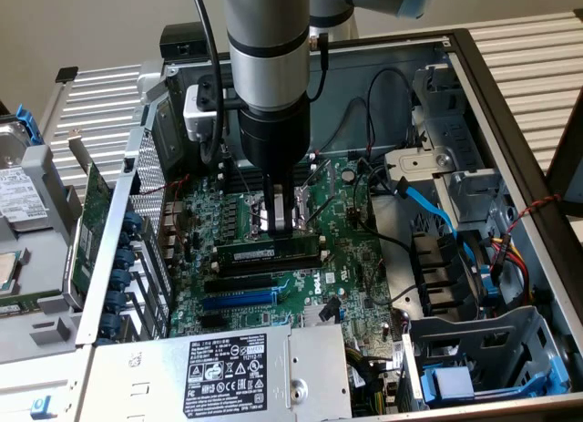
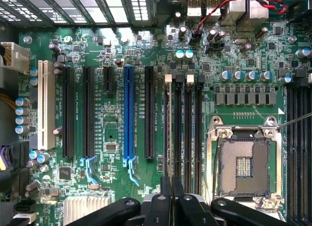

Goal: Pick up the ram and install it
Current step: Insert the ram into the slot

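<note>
Behind the near power supply [image 1: 228, 372], the ram [image 1: 269, 254] stands on edge in a memory slot in the middle of the board. It looks light, stiff and fragile, best held by its top edge, away from the contacts. The claw [image 1: 281, 223] is closed, holding nothing visible, just above it. Whether they touch, and how the end clips stand, is hard to make out.

The motherboard [image 2: 112, 104] was seen as a glossy green lacquered board, with the blue slot [image 2: 128, 113] moulded in smooth plastic. The socket frame [image 2: 212, 157] was shown in bright polished metal and the case [image 1: 383, 57] in dull grey sheet metal. The ram [image 1: 269, 255] was faced with a pale, paper-like label.
</note>
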Robot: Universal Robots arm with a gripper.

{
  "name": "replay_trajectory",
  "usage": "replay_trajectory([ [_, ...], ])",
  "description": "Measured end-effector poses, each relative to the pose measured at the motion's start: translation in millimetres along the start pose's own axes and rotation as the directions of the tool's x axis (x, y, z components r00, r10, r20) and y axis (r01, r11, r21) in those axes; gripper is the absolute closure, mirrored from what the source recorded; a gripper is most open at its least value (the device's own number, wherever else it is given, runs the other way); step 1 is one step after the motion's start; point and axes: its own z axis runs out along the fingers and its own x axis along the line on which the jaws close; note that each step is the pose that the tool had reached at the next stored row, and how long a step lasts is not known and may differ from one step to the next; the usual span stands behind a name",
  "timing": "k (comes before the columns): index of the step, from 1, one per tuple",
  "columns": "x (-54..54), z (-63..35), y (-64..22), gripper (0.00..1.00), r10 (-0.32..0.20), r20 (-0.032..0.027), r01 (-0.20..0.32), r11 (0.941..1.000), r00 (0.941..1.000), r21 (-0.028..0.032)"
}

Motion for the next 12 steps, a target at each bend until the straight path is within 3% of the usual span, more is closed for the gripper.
replay_trajectory([
  [12, 1.1, -0.2, 0.0, 0.88, 0.000, 0.0002, 0.000, 1.0000, 1.0000, 0.0004],
])
